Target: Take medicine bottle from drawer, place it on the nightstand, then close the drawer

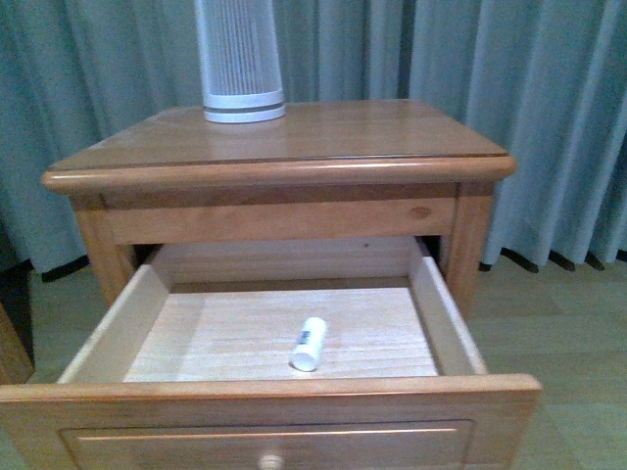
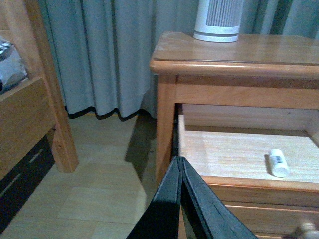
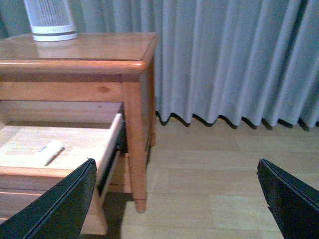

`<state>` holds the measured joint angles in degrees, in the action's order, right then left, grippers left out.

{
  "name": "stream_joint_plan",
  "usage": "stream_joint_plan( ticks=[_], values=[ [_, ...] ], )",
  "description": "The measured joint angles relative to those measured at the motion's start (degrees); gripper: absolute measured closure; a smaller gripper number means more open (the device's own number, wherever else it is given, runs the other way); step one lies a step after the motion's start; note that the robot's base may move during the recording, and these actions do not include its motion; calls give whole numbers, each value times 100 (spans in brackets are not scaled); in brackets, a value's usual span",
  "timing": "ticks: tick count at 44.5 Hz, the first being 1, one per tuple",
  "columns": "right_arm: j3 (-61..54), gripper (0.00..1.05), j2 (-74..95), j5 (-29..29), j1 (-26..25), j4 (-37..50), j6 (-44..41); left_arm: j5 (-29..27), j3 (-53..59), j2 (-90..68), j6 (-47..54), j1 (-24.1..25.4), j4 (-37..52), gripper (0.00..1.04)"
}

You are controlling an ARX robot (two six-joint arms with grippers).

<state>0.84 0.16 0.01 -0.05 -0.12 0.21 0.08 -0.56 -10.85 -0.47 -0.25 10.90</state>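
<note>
The drawer (image 1: 274,401) is pulled wide open from the nightstand (image 1: 284,147). On its pale wood floor lies the small white medicine bottle (image 1: 309,344) on its side, right of middle. It also shows in the left wrist view as the bottle (image 2: 278,163) and in the right wrist view as the bottle (image 3: 49,152). My left gripper (image 2: 180,160) is shut and empty, near the drawer's left front corner. Off the nightstand's right side my right gripper (image 3: 177,167) stands wide open over the floor, holding nothing. Neither arm shows in the front view.
A tall white cylinder with dark slats (image 1: 239,59) stands at the back left of the nightstand top. Grey-blue curtains (image 1: 549,108) hang behind. A plain wooden furniture frame (image 2: 45,89) stands to the left. Light wood floor (image 3: 214,169) lies to the right.
</note>
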Motion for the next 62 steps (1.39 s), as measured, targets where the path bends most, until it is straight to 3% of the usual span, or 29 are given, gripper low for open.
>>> stream_joint_plan(
  ticks=[7,19,24,29,39,42,53,62],
  values=[
    [0,7,0,2,0,2,0,-9,-2,949,2,2,-1029,101],
    [0,7,2,-33,0,2,0,-26,0,1049,-4,4,-1088,100],
    [7,7,332,1558,529,-39,581,-28,0,1049,0,4,-1088,81],
    [42,7,826,2017,717,90,901,-26,0,1049,2,4,-1088,63],
    [1237,7,3523,1493,612,1784,907,-24,0,1049,2,4,-1088,19],
    [2070,7,4671,1204,424,1690,920,-24,0,1049,9,4,-1088,5],
    [4347,7,7938,748,391,730,1106,-22,0,1049,9,4,-1088,7],
    [5029,7,9549,758,634,684,1392,-22,0,1049,9,4,-1088,7]
  ],
)
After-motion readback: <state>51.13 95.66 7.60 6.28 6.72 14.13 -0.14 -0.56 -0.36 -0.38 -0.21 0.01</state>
